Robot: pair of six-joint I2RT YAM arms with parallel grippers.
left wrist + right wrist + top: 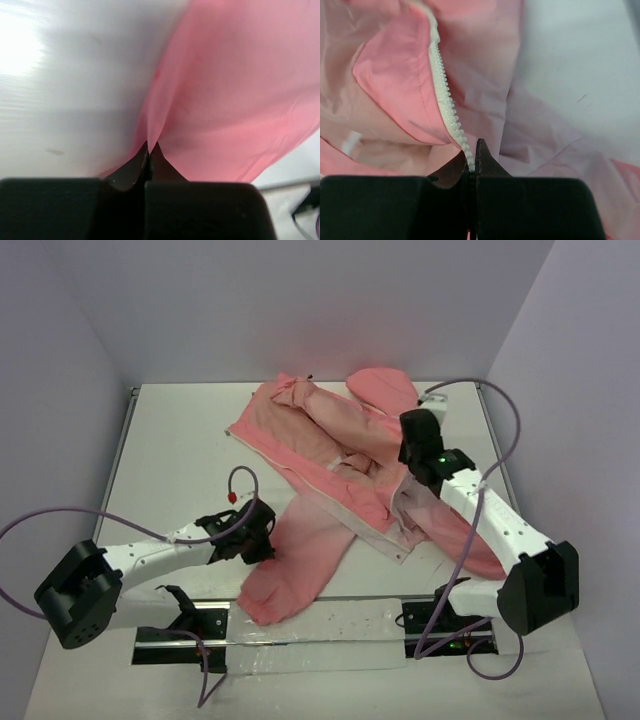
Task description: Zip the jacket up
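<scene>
Two pinches are set. Jacket (340, 430) lies open and rumpled, centre to far right of counter (180, 440), one sleeve (300, 565) trailing near-left. Left fingers (132, 167) are closed tight on a fold of pink cloth at that sleeve's edge. Right fingers (487, 162) are closed on the white zipper (442, 95) row. Slider not visible. Judgement: draw both holds gently apart, low, to flatten the front; thin fabric may slip.
</scene>
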